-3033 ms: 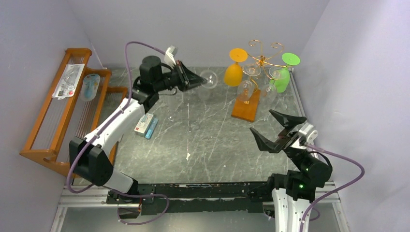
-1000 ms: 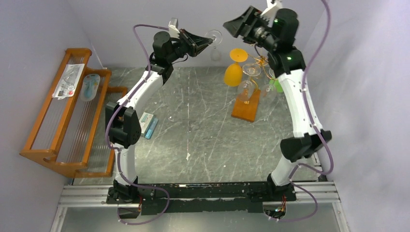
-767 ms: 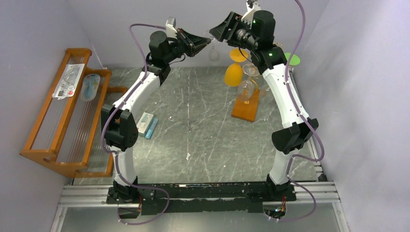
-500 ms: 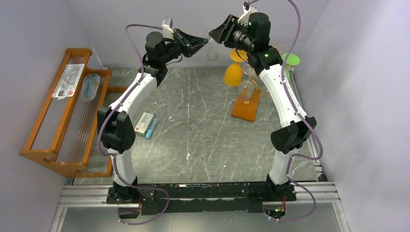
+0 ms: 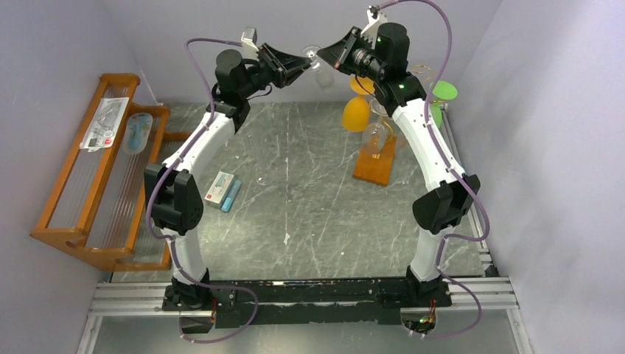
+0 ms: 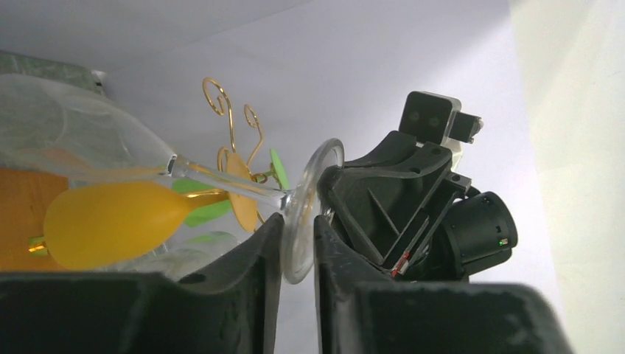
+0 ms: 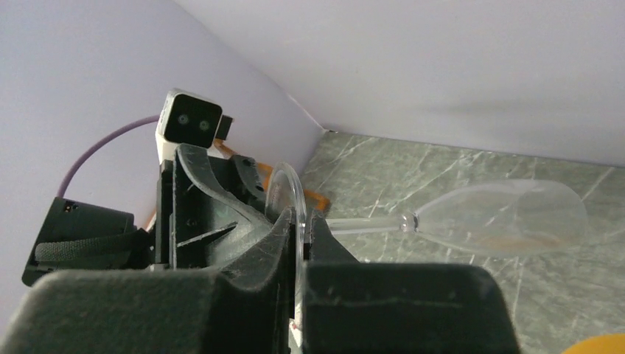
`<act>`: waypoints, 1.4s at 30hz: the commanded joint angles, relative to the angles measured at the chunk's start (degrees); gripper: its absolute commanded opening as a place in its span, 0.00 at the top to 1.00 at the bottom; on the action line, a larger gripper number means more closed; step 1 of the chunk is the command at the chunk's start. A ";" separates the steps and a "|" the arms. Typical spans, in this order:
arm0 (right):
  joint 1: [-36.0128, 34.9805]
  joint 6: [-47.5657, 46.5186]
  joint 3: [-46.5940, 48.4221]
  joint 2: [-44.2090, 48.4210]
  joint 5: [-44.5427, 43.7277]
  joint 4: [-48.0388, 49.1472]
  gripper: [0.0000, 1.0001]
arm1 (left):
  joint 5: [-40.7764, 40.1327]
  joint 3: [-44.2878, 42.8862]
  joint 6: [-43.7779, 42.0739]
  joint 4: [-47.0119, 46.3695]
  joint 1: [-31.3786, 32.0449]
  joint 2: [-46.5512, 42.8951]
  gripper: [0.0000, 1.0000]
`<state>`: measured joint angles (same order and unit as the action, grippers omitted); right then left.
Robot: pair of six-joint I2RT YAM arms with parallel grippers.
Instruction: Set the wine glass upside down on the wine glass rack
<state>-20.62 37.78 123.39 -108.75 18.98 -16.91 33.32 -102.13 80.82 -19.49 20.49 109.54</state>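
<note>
The clear wine glass (image 5: 322, 77) hangs high above the far side of the table, foot up and bowl down. My right gripper (image 5: 329, 59) is shut on its round foot (image 7: 288, 193), and its bowl (image 7: 501, 217) stretches off to the right. My left gripper (image 5: 301, 63) faces it from the other side. The left fingers (image 6: 296, 221) stand slightly apart around the same foot (image 6: 311, 198), with a thin gap showing. The wine glass rack (image 5: 423, 71), gold wire on a wooden base (image 5: 374, 165), stands just right of the hand-over point and holds orange (image 5: 356, 110), green (image 5: 443, 91) and clear glasses.
A large slatted wooden rack (image 5: 77, 188) with two packets (image 5: 107, 122) leans at the left wall. A small box (image 5: 222, 191) lies on the marble table (image 5: 317, 214). The back wall is close behind both grippers.
My right gripper has reached the glass's foot and shut on it. The left gripper's jaws have loosened a little. Both arms have risen and moved toward the back wall.
</note>
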 commanded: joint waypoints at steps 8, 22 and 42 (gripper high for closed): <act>0.47 10.07 -6.21 3.83 -0.79 11.19 1.00 | 0.28 10.04 -2.66 -5.92 -2.01 -8.25 0.28; 7.56 21.22 -10.08 3.88 -4.72 12.97 1.00 | -6.34 32.68 -27.53 8.65 -4.13 -29.81 0.20; 12.27 27.58 -15.98 6.93 -9.40 10.76 1.00 | 0.23 44.87 -47.33 17.95 -3.79 -36.87 0.28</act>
<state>-9.67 64.05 107.57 -104.53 12.03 -7.35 29.58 -56.71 38.52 -1.52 16.60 72.18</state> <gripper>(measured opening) 0.031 0.731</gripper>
